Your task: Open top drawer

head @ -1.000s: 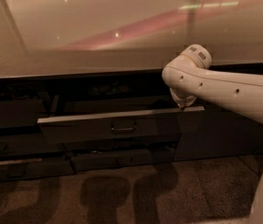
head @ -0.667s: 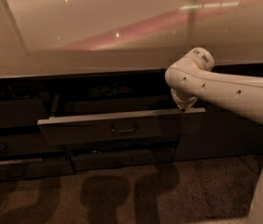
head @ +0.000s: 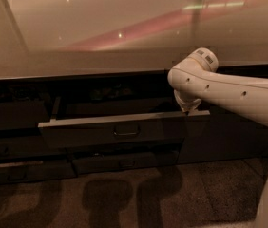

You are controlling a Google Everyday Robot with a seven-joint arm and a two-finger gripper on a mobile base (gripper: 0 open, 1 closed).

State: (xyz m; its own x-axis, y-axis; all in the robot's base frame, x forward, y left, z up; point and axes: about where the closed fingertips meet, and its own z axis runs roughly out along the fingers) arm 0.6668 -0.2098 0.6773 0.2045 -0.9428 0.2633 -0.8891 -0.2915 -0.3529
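The top drawer [head: 100, 132] is pulled out from under the counter. Its dark grey front has a pale top edge and a small bar handle [head: 126, 131] at its middle. Behind the front, the dark drawer interior shows. My white arm reaches in from the right, and its wrist bends down at the drawer's right end. The gripper [head: 189, 109] is at the top edge of the drawer front's right end, mostly hidden behind the wrist.
A glossy pale countertop [head: 100, 32] spans the view above the drawer. Narrower drawer fronts [head: 124, 163] sit below, and another at lower left [head: 15, 172]. A dark cabinet panel [head: 229, 137] is to the right. Speckled floor [head: 124, 198] lies in front.
The arm's elbow and wrist have shifted slightly to the right. The drawer stays pulled out at about the same place.
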